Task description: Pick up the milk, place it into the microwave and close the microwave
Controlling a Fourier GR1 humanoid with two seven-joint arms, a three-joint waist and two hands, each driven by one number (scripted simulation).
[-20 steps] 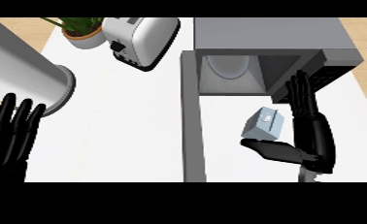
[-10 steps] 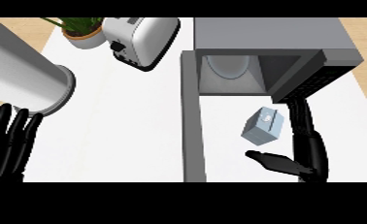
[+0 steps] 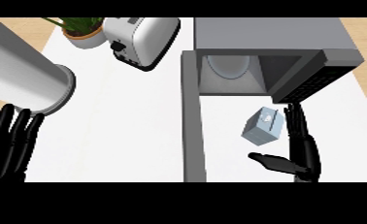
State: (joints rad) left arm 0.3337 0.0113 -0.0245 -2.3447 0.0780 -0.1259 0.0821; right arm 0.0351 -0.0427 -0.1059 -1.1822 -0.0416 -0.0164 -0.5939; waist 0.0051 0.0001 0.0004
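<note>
The milk (image 3: pixel 261 125), a small pale blue-white carton, stands on the white counter just in front of the microwave (image 3: pixel 269 34). The microwave's cavity (image 3: pixel 229 68) is open, with a round white plate inside. Its door (image 3: pixel 192 121) swings out to the left and shows edge-on as a long grey strip. My right hand (image 3: pixel 299 146) is open right of the carton, fingers straight up along its right side and thumb (image 3: pixel 269 161) stretched out below it. I cannot tell whether the fingers touch the carton. My left hand (image 3: pixel 16 143) rests open at the lower left edge.
A large metal cylinder (image 3: pixel 28 85) lies at the left, close above my left hand. A white toaster (image 3: pixel 140 39) and a potted plant (image 3: pixel 82 31) stand at the back. The microwave's dark control panel (image 3: pixel 309 80) juts out above my right hand.
My right hand has drawn back toward the lower edge, its fingertips dropping from beside the control panel to beside the carton. The milk has stayed in place. The left hand sank slightly.
</note>
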